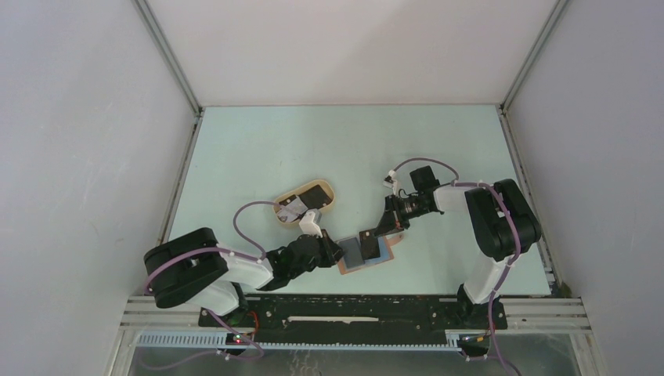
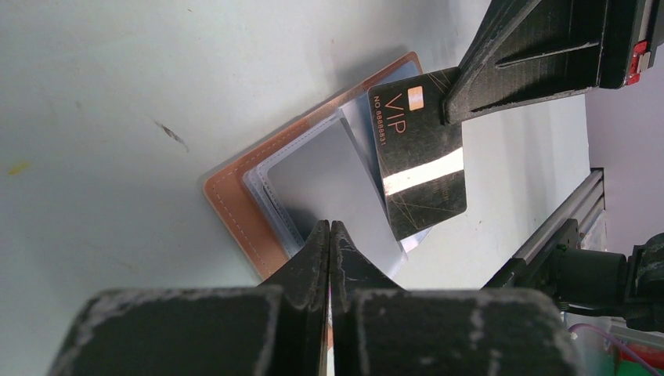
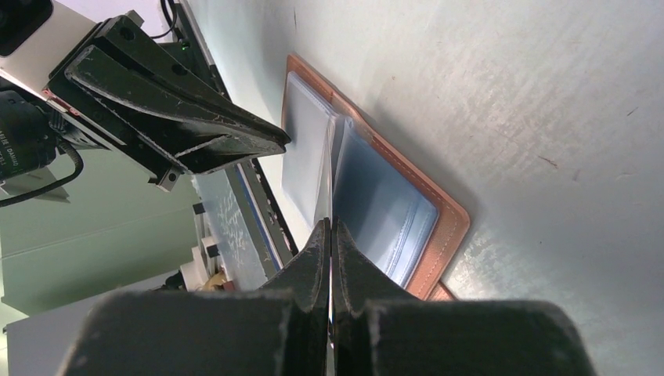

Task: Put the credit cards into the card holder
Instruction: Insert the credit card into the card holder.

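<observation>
Card holder (image 2: 235, 211) is lying open on the table (image 1: 258, 149). Right gripper (image 2: 448, 103) is clamping the black VIP card (image 2: 419, 157) by one corner, tilted over the holder. Left gripper (image 2: 330, 232), fingers pressed together, is seemingly pinning the holder's left edge.

The worktop (image 1: 352, 149) in front of me is a pale green sheet, matte and faintly streaked. Seen from my left wrist, it carries a short dark scratch (image 2: 171, 135) and, near the picture's left edge, a small yellowish speck (image 2: 17, 167). A tan oval tray (image 1: 317, 185) lies left of centre, its long side slanted. White walls close the space in: left wall (image 1: 78, 117), back wall (image 1: 352, 47), right wall (image 1: 603, 102). Thin metal posts (image 1: 168, 55) run up the rear corners. A metal rail (image 1: 548, 309) runs along the near edge.
</observation>
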You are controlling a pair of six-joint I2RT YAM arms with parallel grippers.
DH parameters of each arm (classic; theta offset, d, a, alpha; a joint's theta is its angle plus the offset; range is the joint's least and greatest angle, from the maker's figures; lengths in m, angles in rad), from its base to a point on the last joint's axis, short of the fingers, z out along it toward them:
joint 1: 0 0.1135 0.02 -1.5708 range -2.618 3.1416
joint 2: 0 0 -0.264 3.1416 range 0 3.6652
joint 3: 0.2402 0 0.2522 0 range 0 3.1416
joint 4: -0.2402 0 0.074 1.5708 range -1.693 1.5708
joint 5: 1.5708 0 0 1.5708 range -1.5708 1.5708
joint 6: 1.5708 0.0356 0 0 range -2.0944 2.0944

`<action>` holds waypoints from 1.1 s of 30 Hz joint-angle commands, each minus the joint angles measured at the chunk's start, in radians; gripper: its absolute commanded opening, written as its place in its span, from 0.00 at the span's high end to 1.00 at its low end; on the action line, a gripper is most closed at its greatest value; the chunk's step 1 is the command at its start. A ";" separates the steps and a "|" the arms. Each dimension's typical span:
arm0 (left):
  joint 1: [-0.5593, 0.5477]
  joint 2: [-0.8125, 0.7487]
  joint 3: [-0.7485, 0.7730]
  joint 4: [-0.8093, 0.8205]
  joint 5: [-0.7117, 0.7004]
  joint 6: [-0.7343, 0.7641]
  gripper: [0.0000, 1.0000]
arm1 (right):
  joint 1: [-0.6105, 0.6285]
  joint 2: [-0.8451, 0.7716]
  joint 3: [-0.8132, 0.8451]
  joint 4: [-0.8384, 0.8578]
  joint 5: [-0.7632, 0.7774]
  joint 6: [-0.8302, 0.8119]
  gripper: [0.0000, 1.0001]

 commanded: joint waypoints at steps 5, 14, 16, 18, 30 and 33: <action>-0.004 -0.003 0.035 -0.047 -0.014 0.004 1.00 | 0.020 0.007 0.026 0.004 -0.007 -0.019 1.00; -0.002 -0.002 0.034 -0.047 -0.014 0.005 1.00 | 0.024 0.027 0.020 -0.010 -0.013 -0.012 1.00; -0.003 -0.002 0.035 -0.047 -0.013 0.005 1.00 | 0.027 0.027 0.020 -0.012 -0.011 -0.010 1.00; -0.002 -0.001 0.037 -0.047 -0.012 0.006 1.00 | 0.031 0.029 0.020 -0.012 -0.008 -0.003 1.00; -0.002 0.003 0.040 -0.047 -0.003 0.014 1.00 | 0.055 0.054 0.020 0.000 0.005 0.035 1.00; -0.002 0.006 0.043 -0.045 0.000 0.016 1.00 | 0.056 0.062 0.020 0.004 0.010 0.045 1.00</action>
